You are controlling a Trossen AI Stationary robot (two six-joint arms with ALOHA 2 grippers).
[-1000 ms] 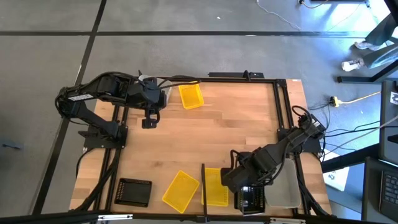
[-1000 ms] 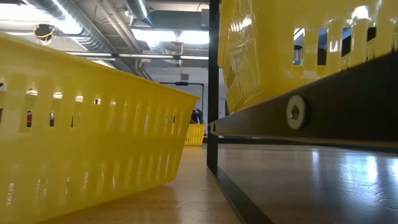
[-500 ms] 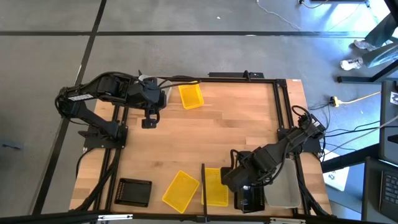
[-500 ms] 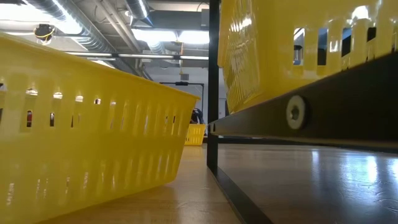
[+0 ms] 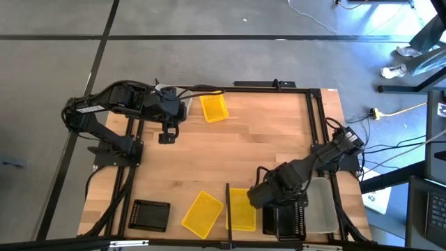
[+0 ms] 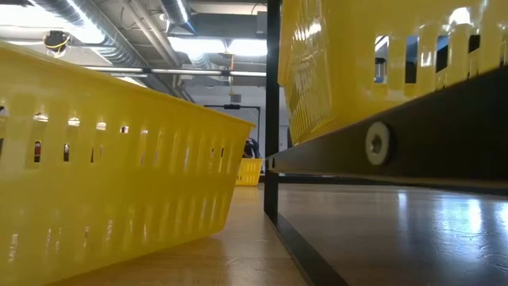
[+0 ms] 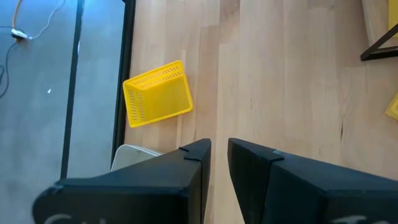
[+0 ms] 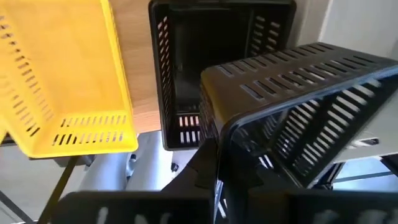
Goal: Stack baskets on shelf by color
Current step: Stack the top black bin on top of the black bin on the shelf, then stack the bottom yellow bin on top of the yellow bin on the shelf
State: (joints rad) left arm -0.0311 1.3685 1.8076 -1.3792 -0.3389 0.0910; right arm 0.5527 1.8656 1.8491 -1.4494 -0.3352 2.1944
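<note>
Right hand (image 8: 214,163) clamped on the rim of a tilted black basket (image 8: 298,106), lower right of the high view.
Beneath it sits a second black basket (image 8: 217,68), beside a yellow basket (image 8: 68,81). Left hand (image 7: 219,152), fingers slightly parted and empty, hovers over the worktop (image 5: 244,139), upper left.

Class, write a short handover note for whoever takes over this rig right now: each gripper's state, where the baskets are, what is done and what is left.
Right gripper: jaws shut on the wall of a black basket, tilted over a second black basket on the shelf.
Left gripper: hangs empty over the far left of the table, jaws slightly apart.
Done: one yellow basket and a grey-white basket are on the shelf.
Left: nest the held basket; fetch the black basket and yellow basket near the front, and the yellow basket at the far edge.
</note>
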